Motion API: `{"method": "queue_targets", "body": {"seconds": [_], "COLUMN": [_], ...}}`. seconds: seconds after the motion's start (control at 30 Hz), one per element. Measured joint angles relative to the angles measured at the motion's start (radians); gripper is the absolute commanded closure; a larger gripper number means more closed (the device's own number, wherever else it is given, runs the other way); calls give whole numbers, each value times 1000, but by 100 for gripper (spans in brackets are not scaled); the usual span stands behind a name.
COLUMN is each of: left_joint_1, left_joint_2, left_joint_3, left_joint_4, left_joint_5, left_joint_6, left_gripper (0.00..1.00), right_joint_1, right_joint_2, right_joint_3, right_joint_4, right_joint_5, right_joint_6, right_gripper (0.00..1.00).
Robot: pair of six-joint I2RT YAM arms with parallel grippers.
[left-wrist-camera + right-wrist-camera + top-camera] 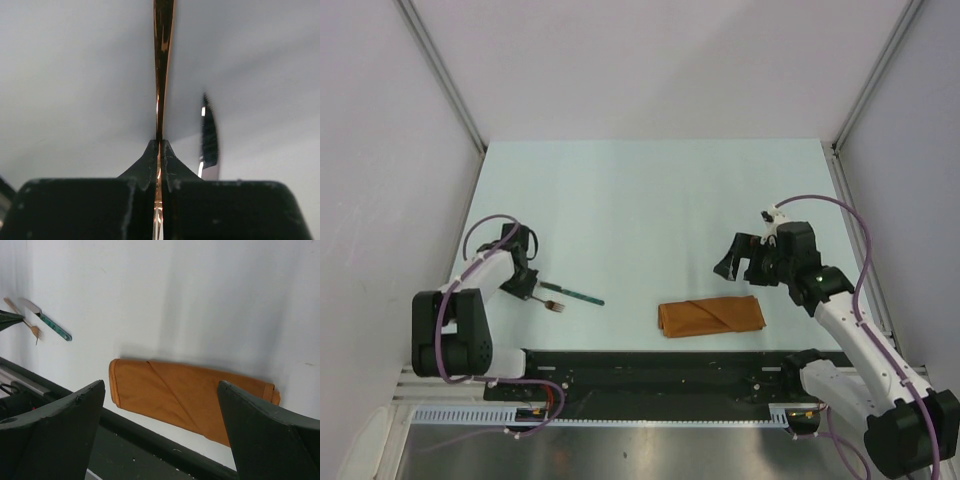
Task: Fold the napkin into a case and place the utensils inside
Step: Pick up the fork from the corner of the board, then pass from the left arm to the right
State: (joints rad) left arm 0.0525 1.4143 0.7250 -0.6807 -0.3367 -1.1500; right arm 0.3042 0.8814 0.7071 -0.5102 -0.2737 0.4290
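Note:
The napkin lies folded as a narrow rust-orange case (pixel 712 315) near the table's front edge, and it fills the middle of the right wrist view (pixel 200 397). My right gripper (pixel 745 262) hovers open just behind it, fingers wide apart (pixel 160 390). On the left, my left gripper (pixel 527 290) is shut on the handle of a thin coppery-brown fork (pixel 163 60), whose tines (pixel 556 306) point right. A knife with a dark teal handle (pixel 578 296) lies just beside the fork (pixel 210 135). Whether the fork is off the table I cannot tell.
A black rail (pixel 650 365) runs along the near edge, close in front of the case. Grey walls and metal posts (pixel 445 75) close in the pale table (pixel 650 190) on both sides and at the back.

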Motion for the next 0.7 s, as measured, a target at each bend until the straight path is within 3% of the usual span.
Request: {"method": "queue_targets", "body": {"seconds": [0.17, 0.33, 0.53, 0.7], "left_joint_1": [-69, -303, -653, -888], "left_joint_2": [-224, -443, -373, -215], "left_joint_3": [-25, 11, 94, 212], "left_joint_4": [-58, 74, 214, 239], "left_joint_5": [8, 153, 271, 282], "left_joint_6": [116, 338, 566, 719], "left_gripper": [100, 100, 100, 100], "right_joint_1": [12, 78, 140, 153], "right_joint_2": [74, 154, 316, 365], "right_joint_3": [0, 0, 8, 44], "right_joint_4": [10, 142, 370, 484], "right_joint_5": [-113, -277, -406, -454], "right_joint_6": [-40, -26, 60, 117], "right_gripper": [0, 0, 1, 9]}}
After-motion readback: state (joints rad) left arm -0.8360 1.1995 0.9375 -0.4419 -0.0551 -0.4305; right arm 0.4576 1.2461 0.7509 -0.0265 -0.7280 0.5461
